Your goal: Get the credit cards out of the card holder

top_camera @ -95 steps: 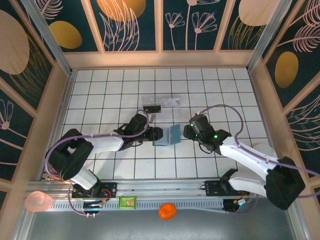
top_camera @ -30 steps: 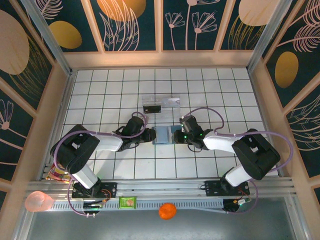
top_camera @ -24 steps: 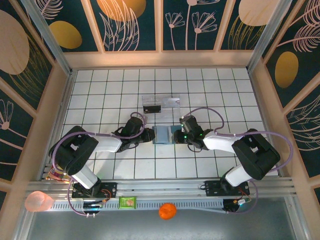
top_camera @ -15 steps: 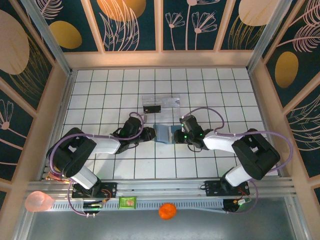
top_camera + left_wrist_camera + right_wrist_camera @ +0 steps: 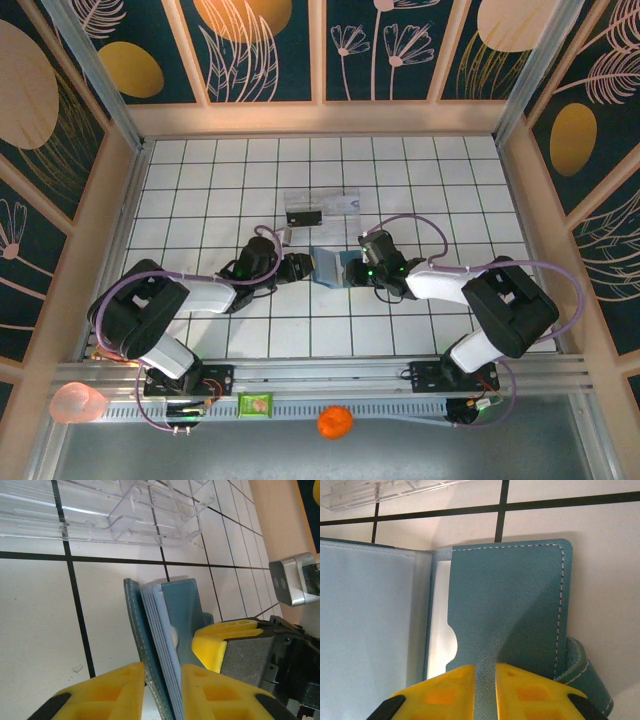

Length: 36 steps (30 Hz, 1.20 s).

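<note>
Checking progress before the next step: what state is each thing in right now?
card holder, partly open, left cover raised.
left gripper, part open around the card holder's left cover and sleeves.
right gripper, nearly shut, pressing on the card holder's right pocket panel.
clear tray, lying flat, untouched.

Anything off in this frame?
Nothing spilled or damaged. The card holder is half open: the left gripper is part open around its left cover and sleeves raised on edge, while the right gripper presses on the right panel.
</note>
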Each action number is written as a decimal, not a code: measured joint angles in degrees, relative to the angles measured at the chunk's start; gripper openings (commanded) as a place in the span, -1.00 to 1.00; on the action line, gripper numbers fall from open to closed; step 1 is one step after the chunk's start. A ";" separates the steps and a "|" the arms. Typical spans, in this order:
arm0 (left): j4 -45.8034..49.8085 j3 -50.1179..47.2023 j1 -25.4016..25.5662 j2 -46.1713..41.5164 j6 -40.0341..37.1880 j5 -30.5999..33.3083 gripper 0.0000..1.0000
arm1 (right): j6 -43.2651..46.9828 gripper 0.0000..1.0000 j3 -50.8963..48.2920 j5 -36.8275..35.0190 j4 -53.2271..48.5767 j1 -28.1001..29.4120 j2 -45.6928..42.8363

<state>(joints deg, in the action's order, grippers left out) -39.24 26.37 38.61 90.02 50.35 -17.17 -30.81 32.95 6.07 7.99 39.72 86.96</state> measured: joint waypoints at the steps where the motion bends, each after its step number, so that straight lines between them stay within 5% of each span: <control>1: -0.37 -0.02 -0.07 0.00 0.26 -0.26 -0.49 | 0.00 -0.62 0.00 0.02 0.11 0.00 0.02; 14: 0.48 0.90 -0.11 3.74 1.99 -1.86 -0.70 | -0.42 -0.62 0.00 1.31 0.81 0.02 0.24; 21: 1.38 0.94 -0.15 2.40 1.92 -1.66 -0.48 | -1.05 -0.61 0.00 1.55 0.83 0.09 0.24; 27: 1.88 0.70 -0.17 0.33 2.05 -1.62 -0.80 | -1.05 -0.56 0.09 1.60 0.81 0.13 0.24; 32: 2.58 0.50 -0.37 0.17 1.75 -1.11 -1.00 | -1.09 -0.40 0.33 1.95 0.57 0.31 -0.04; 36: 3.10 0.50 -0.37 0.11 1.84 -0.79 -1.00 | -1.40 -0.03 0.33 2.73 -0.09 0.39 -1.86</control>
<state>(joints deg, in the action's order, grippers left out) -36.14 26.87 38.24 90.13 52.18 -17.96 -32.21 33.28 8.80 7.90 40.12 85.10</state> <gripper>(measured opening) 0.043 0.403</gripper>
